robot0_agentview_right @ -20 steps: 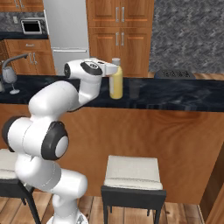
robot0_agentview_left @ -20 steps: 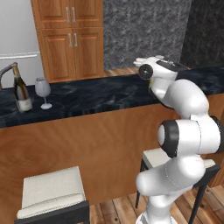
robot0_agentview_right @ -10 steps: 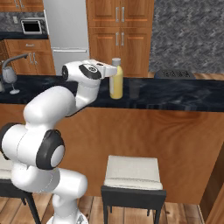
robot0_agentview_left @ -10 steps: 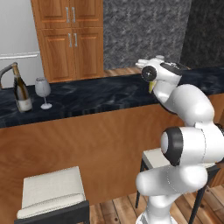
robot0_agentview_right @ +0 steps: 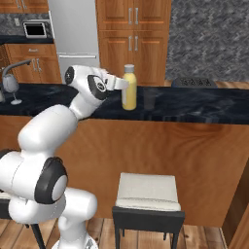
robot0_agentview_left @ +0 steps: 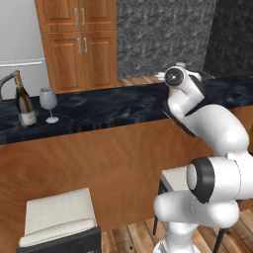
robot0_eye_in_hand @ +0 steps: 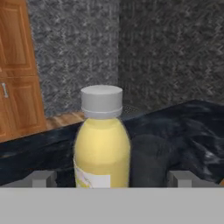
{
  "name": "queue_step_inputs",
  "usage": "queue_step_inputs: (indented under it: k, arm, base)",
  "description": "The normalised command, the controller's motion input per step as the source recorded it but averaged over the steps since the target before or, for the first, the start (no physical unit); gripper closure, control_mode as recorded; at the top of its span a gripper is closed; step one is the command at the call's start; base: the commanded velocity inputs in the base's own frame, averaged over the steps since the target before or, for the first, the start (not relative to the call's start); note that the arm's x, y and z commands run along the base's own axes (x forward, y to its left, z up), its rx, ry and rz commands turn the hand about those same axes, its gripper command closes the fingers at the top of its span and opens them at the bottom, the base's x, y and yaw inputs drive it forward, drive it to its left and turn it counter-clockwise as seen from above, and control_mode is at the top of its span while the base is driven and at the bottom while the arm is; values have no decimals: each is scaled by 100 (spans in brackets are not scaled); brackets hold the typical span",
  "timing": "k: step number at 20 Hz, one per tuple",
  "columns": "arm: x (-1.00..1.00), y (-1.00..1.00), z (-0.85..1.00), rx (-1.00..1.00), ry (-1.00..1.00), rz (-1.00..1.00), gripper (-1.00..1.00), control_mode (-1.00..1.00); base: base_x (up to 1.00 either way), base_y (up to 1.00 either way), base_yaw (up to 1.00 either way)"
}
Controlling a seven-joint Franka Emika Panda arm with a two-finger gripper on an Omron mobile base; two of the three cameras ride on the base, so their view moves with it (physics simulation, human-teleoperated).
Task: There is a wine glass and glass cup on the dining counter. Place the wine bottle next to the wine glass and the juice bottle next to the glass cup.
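Here we have the juice bottle (robot0_eye_in_hand: 102, 142) upright on the dining counter (robot0_agentview_right: 204, 104), just beside the glass cup (robot0_agentview_right: 149, 99); gripper (robot0_eye_in_hand: 111, 178) wide open, empty. Light, smooth plastic: we'd grip mid-body.

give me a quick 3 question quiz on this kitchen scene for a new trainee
1. True or false: the wine bottle stands beside the wine glass.
2. What stands right next to the juice bottle on the counter? A) glass cup B) plate C) bowl
3. Is the gripper open or shut?

Key: 1 true. 2 A, the glass cup. 3 open, with the juice bottle standing between its fingertips.
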Motion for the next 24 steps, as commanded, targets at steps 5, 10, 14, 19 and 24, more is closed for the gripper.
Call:
queue_step_inputs:
  k: [5,10,14,19,24]
  arm:
    - [-45,11,26,10,29,0,-100,-100]
    - [-54,11,26,7,23,4,-100,-100]
    - [-64,16,12,6,16,6,-100,-100]
    - [-80,25,-10,2,-1,3,-100,-100]
    - [-83,29,-32,0,-8,3,-100,-100]
  base:
    - [0,0,0]
    - [0,0,0]
    - [0,0,0]
    - [0,0,0]
    - [0,0,0]
